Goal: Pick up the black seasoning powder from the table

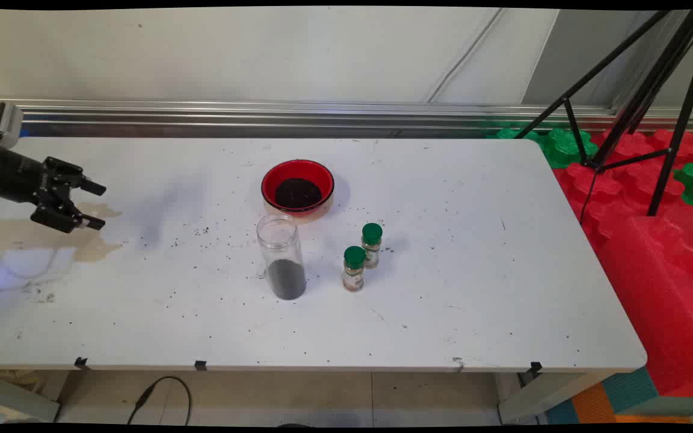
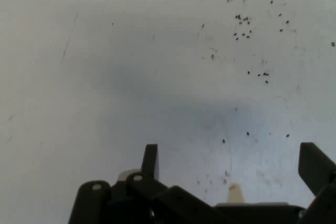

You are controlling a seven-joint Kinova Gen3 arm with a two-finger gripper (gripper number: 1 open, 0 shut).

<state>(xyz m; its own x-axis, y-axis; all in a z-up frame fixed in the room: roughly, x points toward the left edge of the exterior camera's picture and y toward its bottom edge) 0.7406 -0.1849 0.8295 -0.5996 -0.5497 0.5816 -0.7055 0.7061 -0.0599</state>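
My gripper (image 1: 98,205) hangs above the table's left side, open, with nothing between its fingers. In the hand view the gripper (image 2: 233,161) faces bare white tabletop (image 2: 131,77) dotted with scattered dark grains (image 2: 242,22). A clear tall jar (image 1: 282,257) with dark grains at its bottom stands upright near the table's middle, far to the gripper's right. Behind the jar sits a red bowl (image 1: 297,186) holding dark grains. Two small spice bottles with green caps (image 1: 354,268) (image 1: 372,245) stand to the right of the jar.
Dark grains lie strewn over the white table (image 1: 443,300), mostly left of the jar. My gripper's brownish shadow falls on the table's left part. A black tripod (image 1: 641,102) stands off the table at the right over red and green foam blocks (image 1: 653,240).
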